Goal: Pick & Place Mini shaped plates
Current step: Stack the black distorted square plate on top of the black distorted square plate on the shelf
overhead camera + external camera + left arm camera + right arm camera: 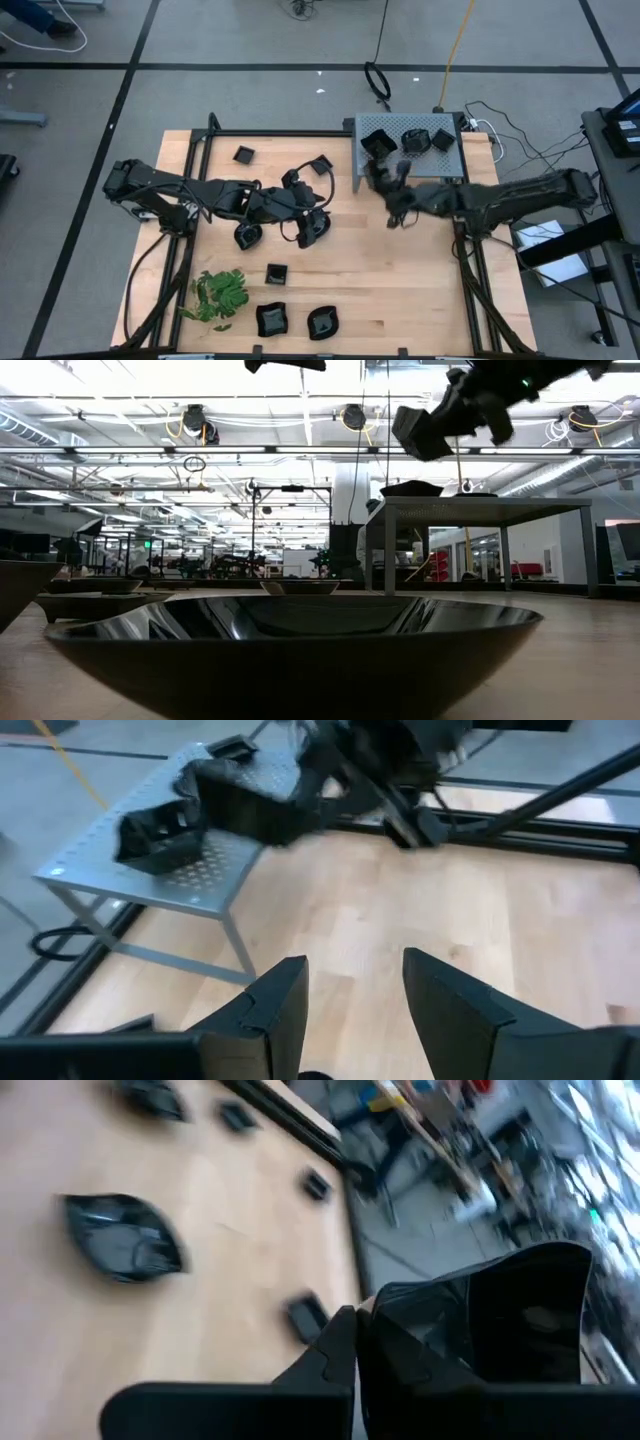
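A small black plate sits clamped in our right pincer, whose fingers are shut tight on the plate's rim; the wrist view shows the glossy dish standing up past the dark fingers. From above, that pincer hangs over the table's far right part, just beside the near edge of the grey perforated box, and the low view shows the plate held well up in the air.

On the box top three plates already lie together, so we judge that part of the job done.

Our left pincer has its fingers partly open with nothing between them, and waits over the middle of the table.

Several plates are left to move: a small square one toward the far left corner, one near the far edge at the middle, two beside the left arm at the centre, a small one nearer to us, and two larger ones along the near edge. A green sprig lies by the near left corner.

We reckon the task is somewhat under halfway, with the held plate next to go onto the box.
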You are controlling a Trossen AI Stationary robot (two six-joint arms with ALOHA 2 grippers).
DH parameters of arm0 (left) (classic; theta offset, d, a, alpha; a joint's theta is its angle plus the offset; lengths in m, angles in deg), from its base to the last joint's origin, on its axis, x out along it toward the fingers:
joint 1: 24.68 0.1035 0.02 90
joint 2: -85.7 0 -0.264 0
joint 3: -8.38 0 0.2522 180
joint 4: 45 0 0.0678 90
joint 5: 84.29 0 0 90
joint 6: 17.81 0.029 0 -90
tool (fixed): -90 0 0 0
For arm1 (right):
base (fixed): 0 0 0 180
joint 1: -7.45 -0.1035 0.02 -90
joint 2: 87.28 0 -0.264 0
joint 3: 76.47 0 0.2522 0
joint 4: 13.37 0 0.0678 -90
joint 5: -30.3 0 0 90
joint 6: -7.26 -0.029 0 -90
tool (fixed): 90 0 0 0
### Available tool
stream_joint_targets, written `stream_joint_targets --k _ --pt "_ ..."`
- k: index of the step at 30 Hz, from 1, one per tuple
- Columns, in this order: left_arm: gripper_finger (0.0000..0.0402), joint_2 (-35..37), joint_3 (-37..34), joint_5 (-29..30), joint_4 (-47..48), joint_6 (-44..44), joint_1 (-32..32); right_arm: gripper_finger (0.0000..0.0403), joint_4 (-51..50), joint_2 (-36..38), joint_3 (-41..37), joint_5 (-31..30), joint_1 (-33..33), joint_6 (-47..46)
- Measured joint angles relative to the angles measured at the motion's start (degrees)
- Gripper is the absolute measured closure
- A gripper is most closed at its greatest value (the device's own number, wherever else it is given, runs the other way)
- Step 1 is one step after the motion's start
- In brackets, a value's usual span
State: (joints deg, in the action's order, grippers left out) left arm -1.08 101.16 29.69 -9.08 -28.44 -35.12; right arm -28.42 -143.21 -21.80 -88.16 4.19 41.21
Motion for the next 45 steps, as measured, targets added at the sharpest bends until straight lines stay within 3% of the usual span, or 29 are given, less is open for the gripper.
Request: stream_joint_targets --k 4,10,15,19,30,34,45 --pt "0.0231 0.0 0.0 4.61 -0.39 0.42 0.19 0.0403 -13.92 -0.13 8.93 3.53 7.92 -0.21" --pt "0.0231 0.0 0.0 7.66 -2.37 0.44 1.83 0.0403 -33.86 -5.91 22.88 16.8 20.91 5.51" --pt "0.0231 0.0 0.0 7.66 -2.74 0.41 3.52 0.0403 -37.67 -9.77 28.77 23.11 26.91 17.54" --pt "0.0231 0.0 0.0 7.67 -2.74 1.16 4.66 0.0403 -38.03 -12.03 29.24 28.29 29.57 19.36" --pt "0.0231 0.0 0.0 7.66 -2.74 12.97 6.7 0.0403 -38.92 -16.69 29.24 27.48 29.98 21.1" --pt "0.0231 0.4 0.0 7.62 -2.53 15.34 7.76 0.0403 -38.85 -18.09 29.24 22.4 29.96 24.19" --pt "0.0231 0.66 0.04 7.54 -2.7 19.38 10.28 0.0394 -38.87 -18.81 29.24 20.83 29.89 25.06"
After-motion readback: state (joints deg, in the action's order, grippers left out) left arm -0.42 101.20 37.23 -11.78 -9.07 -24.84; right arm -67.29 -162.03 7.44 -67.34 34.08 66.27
